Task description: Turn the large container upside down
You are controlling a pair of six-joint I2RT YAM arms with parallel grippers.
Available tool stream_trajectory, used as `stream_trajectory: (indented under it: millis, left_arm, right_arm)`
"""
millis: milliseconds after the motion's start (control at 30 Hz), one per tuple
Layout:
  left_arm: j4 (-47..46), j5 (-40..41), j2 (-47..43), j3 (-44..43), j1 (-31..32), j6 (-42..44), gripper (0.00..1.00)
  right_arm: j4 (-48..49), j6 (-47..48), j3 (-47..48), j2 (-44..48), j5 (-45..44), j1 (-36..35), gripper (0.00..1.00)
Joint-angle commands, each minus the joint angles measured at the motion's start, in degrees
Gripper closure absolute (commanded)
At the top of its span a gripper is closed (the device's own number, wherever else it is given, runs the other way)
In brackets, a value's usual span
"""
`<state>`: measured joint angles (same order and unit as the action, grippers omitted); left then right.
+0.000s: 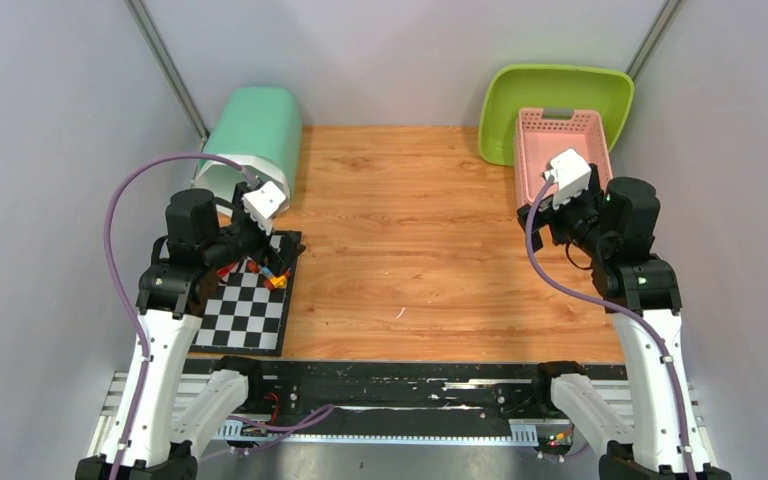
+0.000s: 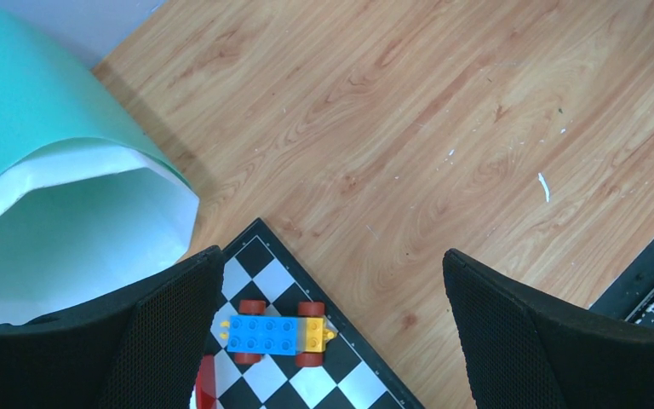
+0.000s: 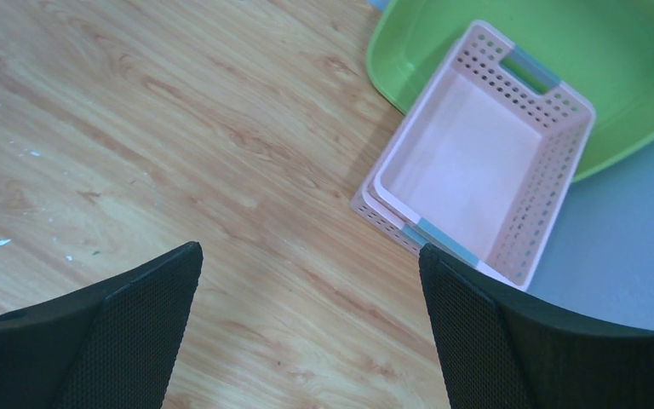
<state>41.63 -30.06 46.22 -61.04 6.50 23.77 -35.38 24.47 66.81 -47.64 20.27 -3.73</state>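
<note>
Two big containers sit at the far corners of the wooden table (image 1: 410,230), and I cannot tell which one the job means. The mint-green bin (image 1: 250,135) lies on its side at far left, hard against the grey side wall. Its long axis runs far to near, with the closed end at the back and the white-lined mouth facing my left arm. The lime-green tub (image 1: 560,90) stands propped on edge in the far right corner. Its hollow faces me and its long axis runs across the table. A pink perforated basket (image 1: 560,140) rests against it, mouth up, at the table's right edge.

My left gripper (image 2: 332,256) hangs with its fingers spread wide and holds nothing. The bin's rim curves just beside its left finger. Below it, a toy car of blue and yellow bricks (image 2: 277,334) sits on the far corner of a chessboard mat (image 1: 245,310). The mat fills the near left of the table, close to the bin's mouth.

My right gripper (image 3: 308,249) is also spread wide and bare, over plain wood just short of the basket.

Open wood runs between my arms from the black rail (image 1: 410,385) at the near edge to the back wall. Walls close in on both sides.
</note>
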Motion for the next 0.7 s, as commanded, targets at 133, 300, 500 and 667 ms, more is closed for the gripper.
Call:
stream_trajectory:
  millis: [133,300,500,667]
  left_arm:
    - [-1.38,-1.92,0.25,0.93,-0.35,-0.02,0.0]
    - [-1.48,-1.92,0.32,1.25,-0.35,0.13,0.0]
    - [-1.46,-2.03,0.1,1.44,-0.34,0.2,0.0]
    - [-1.51,-2.44,-0.09,1.77,-0.34,0.37,0.0]
  right_arm:
    - [4.95,-3.51,0.51,-6.4,-13.16,0.2,0.02]
    - [3.81,-3.71,2.24,-10.72,-14.1,0.21,0.03]
    - [3.12,-4.14,4.43,-16.08,-13.68,0.21,0.03]
    - [2.62,-4.07,6.67,-21.31,-13.1,0.21,0.03]
